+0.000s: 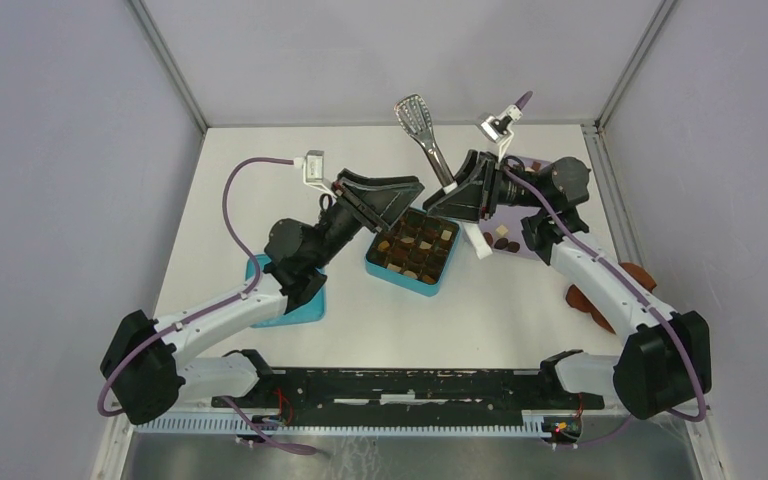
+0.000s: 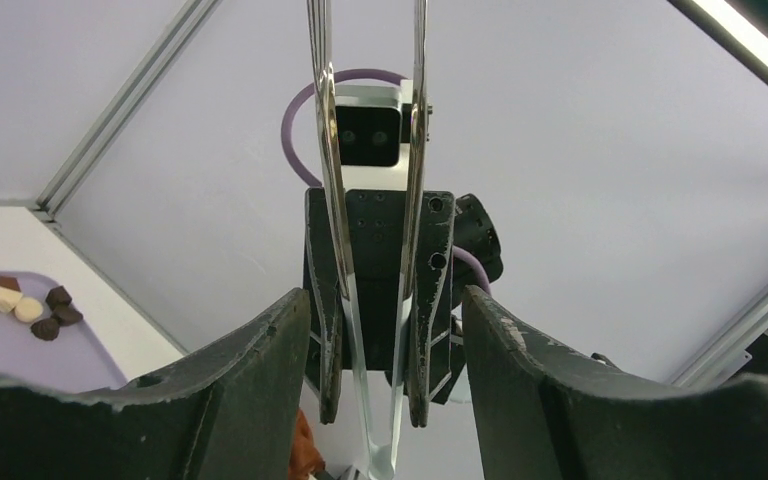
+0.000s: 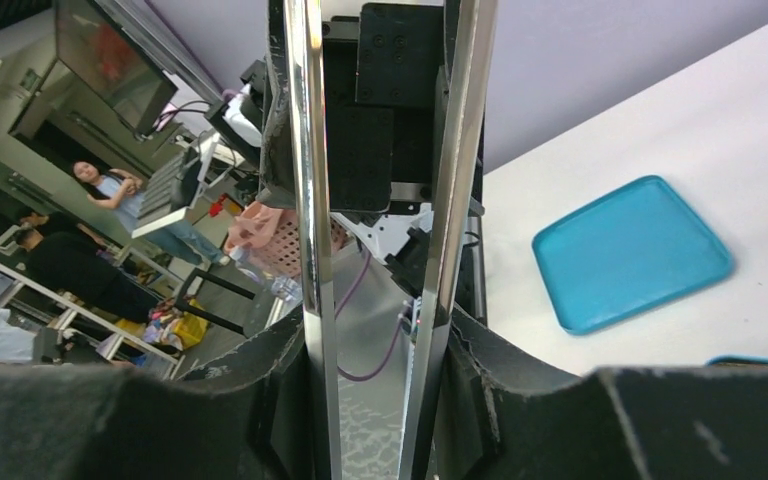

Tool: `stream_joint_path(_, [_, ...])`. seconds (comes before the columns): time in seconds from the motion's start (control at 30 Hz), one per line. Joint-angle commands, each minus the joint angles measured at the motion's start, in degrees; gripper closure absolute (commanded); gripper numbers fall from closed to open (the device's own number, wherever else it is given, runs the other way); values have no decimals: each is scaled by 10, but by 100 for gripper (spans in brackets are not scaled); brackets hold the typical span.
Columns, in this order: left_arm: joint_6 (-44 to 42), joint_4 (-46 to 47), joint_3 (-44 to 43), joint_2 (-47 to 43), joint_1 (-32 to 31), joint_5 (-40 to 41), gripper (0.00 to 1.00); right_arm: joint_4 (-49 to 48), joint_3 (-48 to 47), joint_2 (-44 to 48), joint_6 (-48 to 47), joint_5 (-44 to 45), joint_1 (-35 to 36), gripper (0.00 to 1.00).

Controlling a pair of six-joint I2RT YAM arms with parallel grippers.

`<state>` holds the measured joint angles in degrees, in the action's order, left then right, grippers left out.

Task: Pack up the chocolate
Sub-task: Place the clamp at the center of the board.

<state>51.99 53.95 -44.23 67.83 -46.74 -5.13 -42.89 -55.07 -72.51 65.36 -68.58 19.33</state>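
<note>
The chocolate (image 1: 415, 245) fills compartments of the teal box (image 1: 388, 268) at mid-table. More pieces (image 1: 502, 238) lie on a lilac tray (image 1: 530, 165) to the right, also seen in the left wrist view (image 2: 20, 305). Above the box's far edge, my right gripper (image 1: 457, 190) (image 3: 375, 340) is shut on metal tongs (image 1: 418, 122) (image 3: 310, 200), with the tongs' head pointing to the back wall. My left gripper (image 1: 400, 198) (image 2: 385, 300) faces it, open. Its fingers (image 2: 260, 370) stop short of the tongs without touching them.
A teal lid (image 1: 305, 310) (image 3: 630, 255) lies under the left forearm. A reddish-brown cloth (image 1: 585, 298) sits by the right arm at the table's right edge. Walls close the table on three sides.
</note>
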Motion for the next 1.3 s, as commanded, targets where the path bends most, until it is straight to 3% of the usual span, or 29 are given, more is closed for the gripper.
stream_joint_path(0.0, [-7,53,-16,-6,-2,-12,37,-126,-30,-7,87,1,6,58])
stream_joint_path(0.53, [-28,64,16,-51,0,7,37,-162,-16,11,108,1,18,59])
stream_joint_path(0.93, [30,152,-26,27,24,-39,42,-164,-12,21,108,1,22,60])
stream_joint_path(1.27, [30,157,-62,63,24,-72,43,-164,-10,15,106,1,25,60])
